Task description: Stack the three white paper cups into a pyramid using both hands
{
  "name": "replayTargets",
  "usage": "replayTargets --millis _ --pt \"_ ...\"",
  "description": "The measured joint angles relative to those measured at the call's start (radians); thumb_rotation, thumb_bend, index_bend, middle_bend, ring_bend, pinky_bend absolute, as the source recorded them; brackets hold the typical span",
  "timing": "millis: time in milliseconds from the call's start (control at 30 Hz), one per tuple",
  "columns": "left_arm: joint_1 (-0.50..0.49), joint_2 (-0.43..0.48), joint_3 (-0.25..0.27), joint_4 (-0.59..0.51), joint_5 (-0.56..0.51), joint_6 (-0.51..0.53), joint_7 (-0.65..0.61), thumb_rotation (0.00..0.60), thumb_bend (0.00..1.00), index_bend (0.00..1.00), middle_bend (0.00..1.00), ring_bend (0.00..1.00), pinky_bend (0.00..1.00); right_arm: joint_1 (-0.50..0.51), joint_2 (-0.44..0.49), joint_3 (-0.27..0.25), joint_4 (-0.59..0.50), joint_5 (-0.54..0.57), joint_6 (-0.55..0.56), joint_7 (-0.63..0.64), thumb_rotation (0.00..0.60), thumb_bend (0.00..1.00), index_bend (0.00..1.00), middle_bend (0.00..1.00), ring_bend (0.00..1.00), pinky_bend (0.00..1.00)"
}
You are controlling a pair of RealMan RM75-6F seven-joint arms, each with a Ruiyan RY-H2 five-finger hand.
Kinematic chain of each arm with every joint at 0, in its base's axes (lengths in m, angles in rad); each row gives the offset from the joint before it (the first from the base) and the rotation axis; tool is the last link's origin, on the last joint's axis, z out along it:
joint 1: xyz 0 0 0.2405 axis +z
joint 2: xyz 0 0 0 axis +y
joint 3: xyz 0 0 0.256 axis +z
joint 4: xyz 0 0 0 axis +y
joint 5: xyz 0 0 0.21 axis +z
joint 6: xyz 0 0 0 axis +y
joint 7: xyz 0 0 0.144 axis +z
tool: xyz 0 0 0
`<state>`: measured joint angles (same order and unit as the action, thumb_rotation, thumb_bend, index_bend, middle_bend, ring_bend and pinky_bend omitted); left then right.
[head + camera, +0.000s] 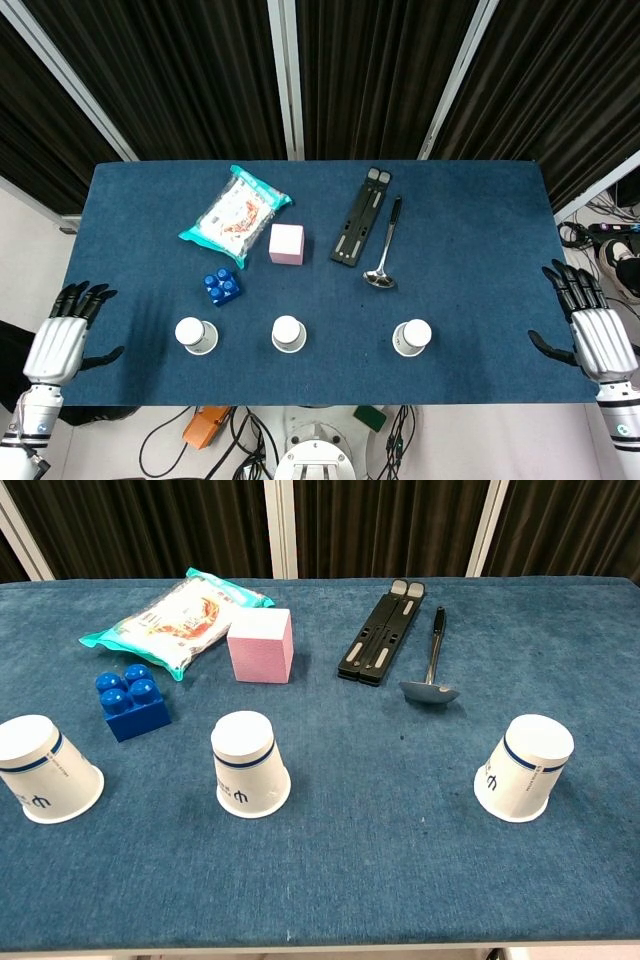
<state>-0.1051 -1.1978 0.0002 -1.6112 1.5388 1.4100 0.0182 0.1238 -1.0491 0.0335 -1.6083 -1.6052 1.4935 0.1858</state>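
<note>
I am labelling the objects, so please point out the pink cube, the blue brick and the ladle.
pink cube (258, 656), chest view, on its front face.
blue brick (133, 716), chest view, on its front side below the studs.
ladle (430, 691), chest view, on its bowl.

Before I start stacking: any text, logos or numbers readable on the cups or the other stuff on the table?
Left cup: blue band, blue mark beneath; not legible.
Middle cup: faint blue print, too blurred to read.
Right cup: blue band, blue mark, not legible.
Snack packet: printed, too small to read.
Nothing else shows any text.
</note>
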Motion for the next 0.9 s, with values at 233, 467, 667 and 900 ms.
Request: replayTargets --millis 233,467,667,900 --pt "-0.095 0.001 0.031 -0.021 0.055 -0.146 -0.078 0.6 0.14 0.2 0.12 0.06 0.01 -0.005 -0.001 -0.002 0.015 -0.001 0.006 0.018 0.6 0.37 0.0 0.0 0.0 0.0" --pt "-0.156 -0.031 0.028 -0.02 0.045 -0.227 -0.09 0.6 0.19 0.23 0.12 0.06 0.01 -0.003 -0.003 -0.002 0.026 0.001 0.001 0.031 0.6 0.37 0.0 0.0 0.0 0.0" --pt "-0.177 -0.052 0.025 -0.012 0.018 -0.258 -0.055 0.6 0.21 0.23 0.12 0.06 0.01 0.0 -0.003 0.001 0.027 0.006 -0.007 0.033 0.6 0.37 0.0 0.0 0.0 0.0" --pt "-0.186 -0.061 0.034 -0.007 -0.007 -0.276 -0.053 0.6 0.23 0.26 0.12 0.06 0.01 0.008 -0.003 0.004 0.02 0.008 -0.02 0.024 0.6 0.37 0.0 0.0 0.0 0.0"
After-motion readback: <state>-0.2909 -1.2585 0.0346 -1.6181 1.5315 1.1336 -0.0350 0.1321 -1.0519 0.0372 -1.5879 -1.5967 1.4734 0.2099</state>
